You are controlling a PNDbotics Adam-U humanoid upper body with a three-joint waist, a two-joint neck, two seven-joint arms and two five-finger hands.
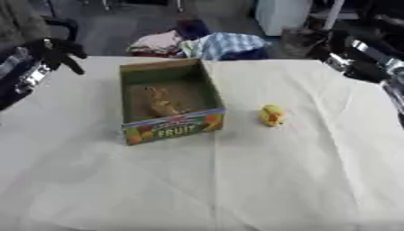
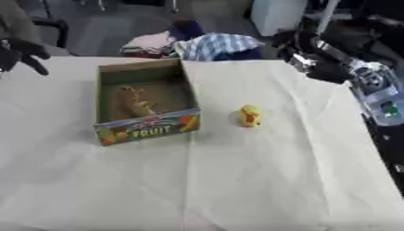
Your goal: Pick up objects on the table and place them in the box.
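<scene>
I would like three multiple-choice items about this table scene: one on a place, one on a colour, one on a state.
1. Where is the small toy relative to the box?
A. inside it
B. on the cloth to its right
C. behind it

2. What colour is the toy on the cloth?
A. blue
B. yellow
C. black

3. What is the state of the left robot hand?
A. holding the toy
B. holding nothing, at the table's far left edge
C. inside the box

Answers: 1 B, a gap of cloth separates them; 2 B, plainly yellow; 3 B, nothing is in it.

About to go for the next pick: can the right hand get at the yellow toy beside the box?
Probably yes. The yellow toy stands alone on bare cloth right of the box, with nothing between it and the right hand.
</scene>
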